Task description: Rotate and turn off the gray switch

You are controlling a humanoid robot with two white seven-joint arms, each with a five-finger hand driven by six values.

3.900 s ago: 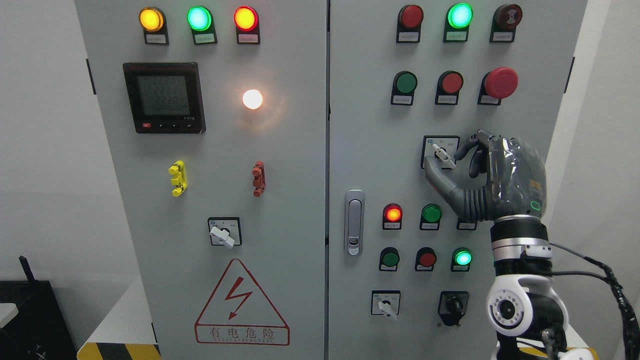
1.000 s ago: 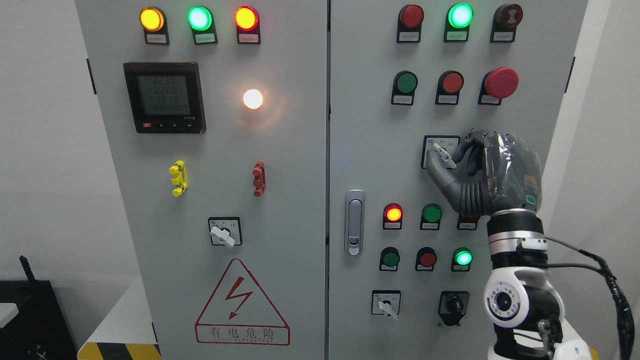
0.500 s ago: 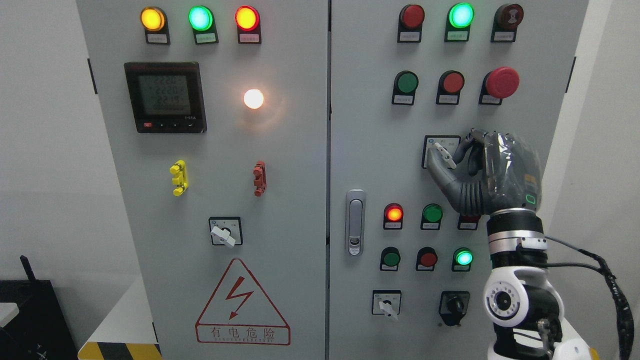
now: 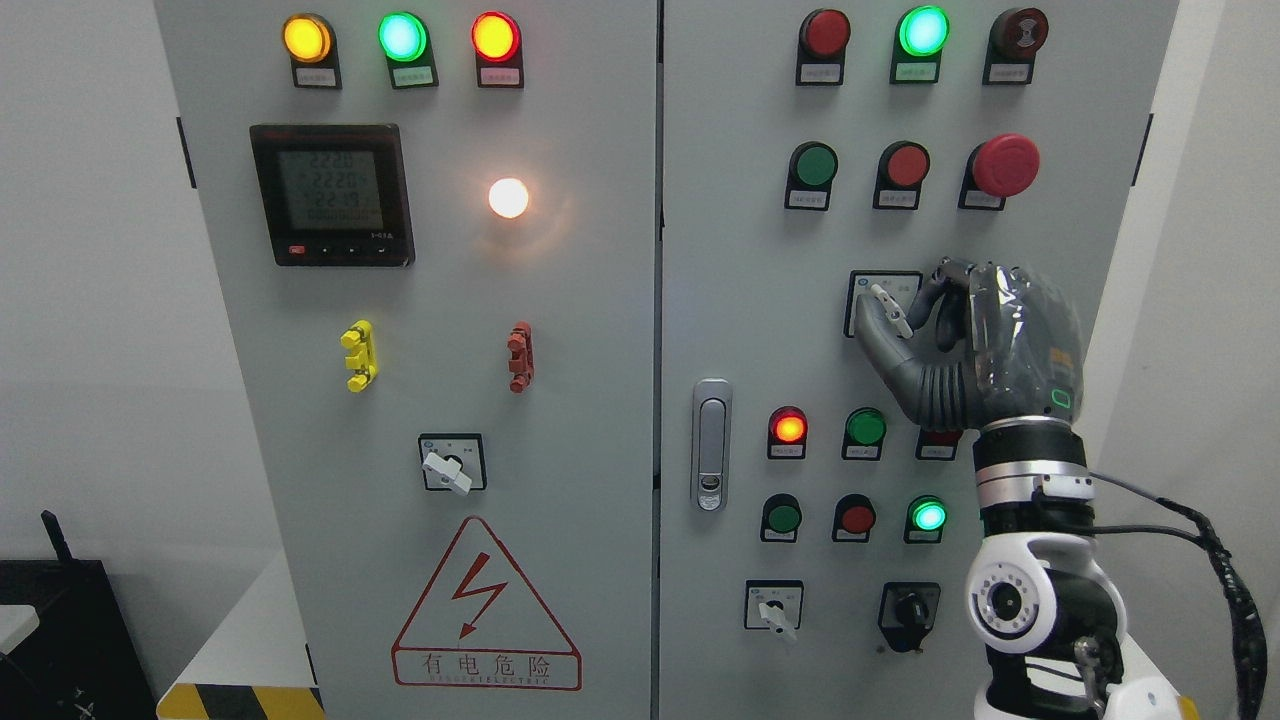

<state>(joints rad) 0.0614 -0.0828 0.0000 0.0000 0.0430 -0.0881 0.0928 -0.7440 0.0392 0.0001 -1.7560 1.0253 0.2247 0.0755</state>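
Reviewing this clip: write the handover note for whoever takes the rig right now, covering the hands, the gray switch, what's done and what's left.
Right hand: raised to the right cabinet door, thumb below and fingers to the right of the gray switch, pinching its white lever.
Left hand: not in view.
Switch: in its square plate on the right door, below the red mushroom button; lever slanted, tip toward upper left.
Done: reach and grip.
Left: rotate the lever to off, then release. The lit lamps give no sign that it is off yet.

On the left door a black meter (image 4: 332, 195) sits under yellow, green and red lamps; a white lamp (image 4: 508, 197) glows beside it. A red mushroom button (image 4: 1005, 165) stands at upper right. A silver door handle (image 4: 711, 444) is near the middle.
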